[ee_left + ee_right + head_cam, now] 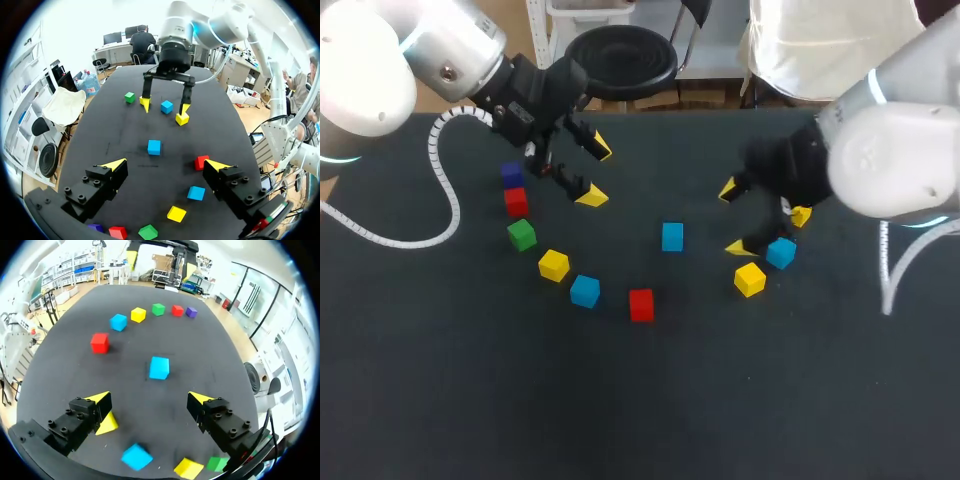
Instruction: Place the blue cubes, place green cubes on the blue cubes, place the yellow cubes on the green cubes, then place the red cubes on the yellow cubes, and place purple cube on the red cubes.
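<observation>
My left gripper (597, 172) hangs open over the table's far left, holding nothing. Beside it a curved row runs purple cube (512, 173), red cube (516, 201), green cube (522, 234), yellow cube (553, 265), blue cube (585, 291), red cube (641, 304). A lone blue cube (672, 237) lies mid-table, ahead of my open right gripper (149, 400) in its wrist view. The right gripper (733, 218) hovers empty near a blue cube (781, 253) and two yellow cubes (750, 279) (801, 215). A second green cube (216, 463) lies under its wrist.
The black table (640, 400) has wide bare room along its near side. My left arm's white coiled cable (438, 170) drapes over the far left corner.
</observation>
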